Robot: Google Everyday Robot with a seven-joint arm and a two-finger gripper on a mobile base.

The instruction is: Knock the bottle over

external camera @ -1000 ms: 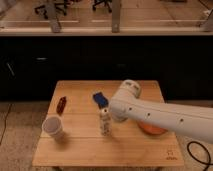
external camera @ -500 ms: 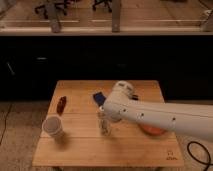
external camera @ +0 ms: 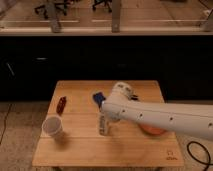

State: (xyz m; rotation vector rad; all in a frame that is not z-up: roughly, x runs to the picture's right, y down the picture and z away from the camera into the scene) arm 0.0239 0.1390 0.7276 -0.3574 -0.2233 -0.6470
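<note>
The bottle [external camera: 103, 125] is small, slim and white with a greyish label. It stands on the wooden table [external camera: 75, 150] near the middle front and looks upright. My white arm reaches in from the right across the table. My gripper [external camera: 109, 117] is at the arm's end, right against the top and right side of the bottle, and it hides the cap. The wider white paper cup [external camera: 53, 128] stands to the bottle's left, well apart from it.
A red-brown snack bar [external camera: 61, 104] lies at the table's left. A blue packet [external camera: 98, 98] lies behind the bottle. An orange object [external camera: 152, 130] shows under my arm at the right. A dark counter stands behind the table. A black cable [external camera: 198, 151] lies on the floor.
My arm has barely moved, and the gripper is still on the bottle. The bottle still stands in about the same spot.
</note>
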